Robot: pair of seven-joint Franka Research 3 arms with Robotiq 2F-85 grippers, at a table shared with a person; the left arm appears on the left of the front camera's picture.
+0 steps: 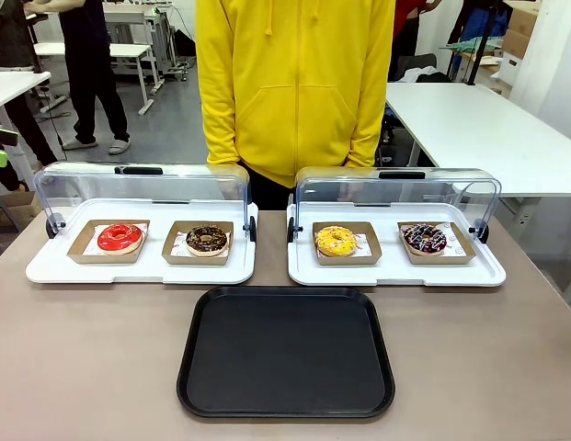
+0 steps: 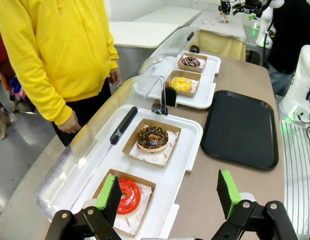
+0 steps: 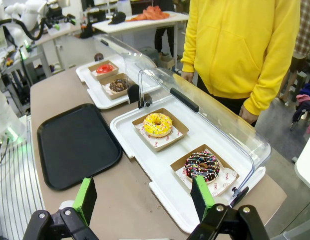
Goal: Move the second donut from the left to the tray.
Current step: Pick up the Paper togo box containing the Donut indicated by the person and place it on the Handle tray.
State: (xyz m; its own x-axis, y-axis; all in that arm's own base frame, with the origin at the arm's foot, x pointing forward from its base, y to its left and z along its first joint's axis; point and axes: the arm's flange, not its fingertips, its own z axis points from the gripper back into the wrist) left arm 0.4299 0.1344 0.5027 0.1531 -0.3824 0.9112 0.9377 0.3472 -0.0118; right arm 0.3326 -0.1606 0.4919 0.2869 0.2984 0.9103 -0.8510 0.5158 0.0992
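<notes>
Green pads [image 2: 111, 192] on the left arm's jaws stand as wide apart as they go, with nothing between them. The right arm's jaws, seen in their own wrist view, are just as wide and just as empty. Both hang above the near side of the desk [image 1: 83, 367], short of the food.

Just beyond the left jaws lies the red donut [image 2: 129, 195], and past it the chocolate donut [image 2: 152, 138], the one to move. It sits flat in its brown cardboard holder [image 2: 174, 134] on the left white tray [image 2: 189, 145], second from the left, untouched. The black tray [image 1: 285, 354] lies bare on the desk in front of both white trays, near the target.

The step in hand looks like the reach, and the left arm seems the better placed. A clean pick would probably come from straight above, with the pads closing on two opposite walls of the holder, not on the glaze. Keeping it level and lifting it clear of the white tray's rim before carrying it toward the black tray should stop the donut sliding.

Room is tight on one side: the red donut's holder sits just beside the target. Behind both, the clear lid [image 1: 138, 184] is swung up and open, leaving the top free. The yellow donut [image 1: 336, 241] and the rainbow-sprinkled donut [image 1: 424, 239] are well apart on the other white tray. A person in a yellow hoodie [image 1: 294, 83] stands close at the far edge, one hand [image 2: 70, 125] hanging near the lid.
</notes>
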